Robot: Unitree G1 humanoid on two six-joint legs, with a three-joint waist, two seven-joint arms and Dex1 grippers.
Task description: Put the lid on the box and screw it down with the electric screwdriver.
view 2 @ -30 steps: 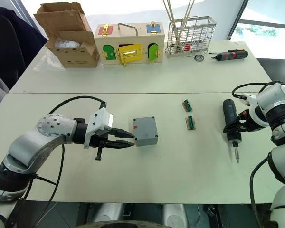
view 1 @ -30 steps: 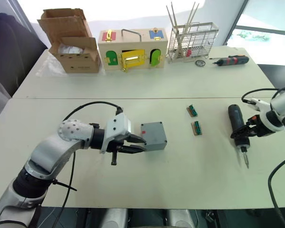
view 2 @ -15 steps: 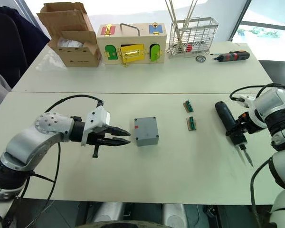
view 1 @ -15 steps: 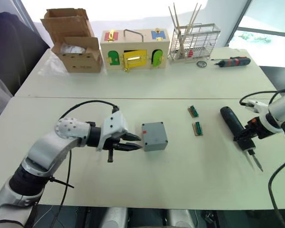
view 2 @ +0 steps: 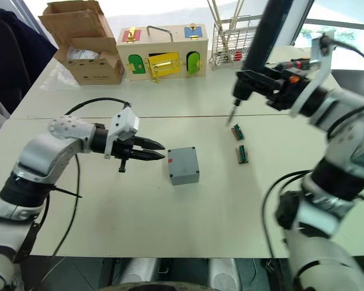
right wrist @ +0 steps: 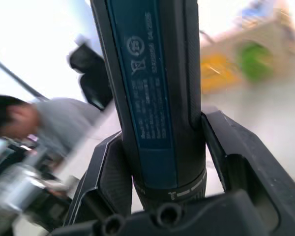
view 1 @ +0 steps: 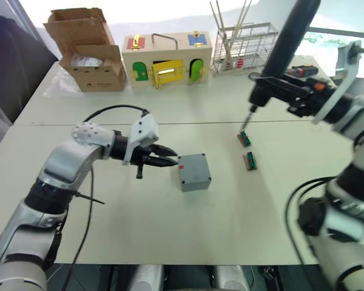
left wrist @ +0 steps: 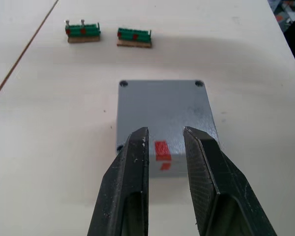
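right gripper (right wrist: 157,162) clamped on electric screwdriver (view 1: 283,45), held up, bit down over table's far-right | left gripper (left wrist: 164,147) fingers parted, just beside box (view 1: 194,171), mid-table, lid (left wrist: 162,110) on

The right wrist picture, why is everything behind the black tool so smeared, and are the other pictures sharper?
Right wrist view: the screwdriver is sharp, the room behind streaked with blur, and the window glares white. Left wrist view: crisp, the box casting a soft shadow. Eye views: bright glare washes out the far table edge.

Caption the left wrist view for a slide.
Left gripper open, fingertips over the grey box; two green terminal blocks beyond.
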